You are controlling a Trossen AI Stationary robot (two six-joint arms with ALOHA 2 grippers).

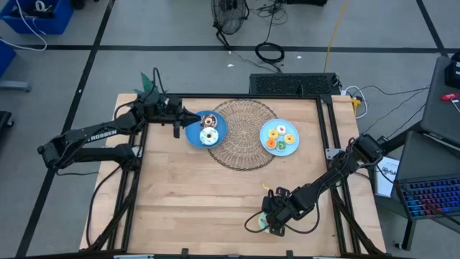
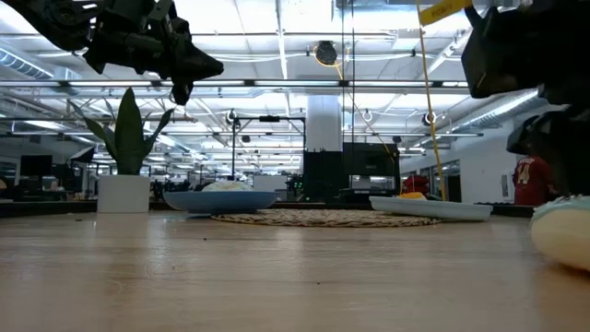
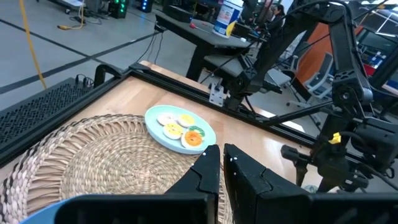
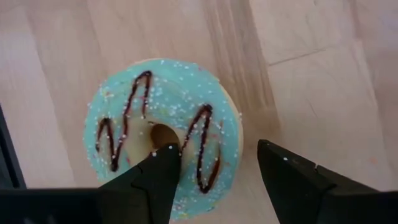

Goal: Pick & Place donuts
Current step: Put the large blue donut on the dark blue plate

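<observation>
Green-frosted donut point(image 4: 163, 130) straddled by right pincer point(image 4: 217, 171), fingers spread.

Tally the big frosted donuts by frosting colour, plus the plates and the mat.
Chocolate-frosted donut: 1
White-frosted donut: 1
Green-frosted donut: 1
Blue plates: 2
Wicker mat: 1
Total: 6

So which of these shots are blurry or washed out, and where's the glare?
Low view: ceiling lights glare, the near table and the donut at the right edge are blurred. Right wrist view: the green donut looks pale and soft between the right gripper fingers. High view: evenly lit.
</observation>
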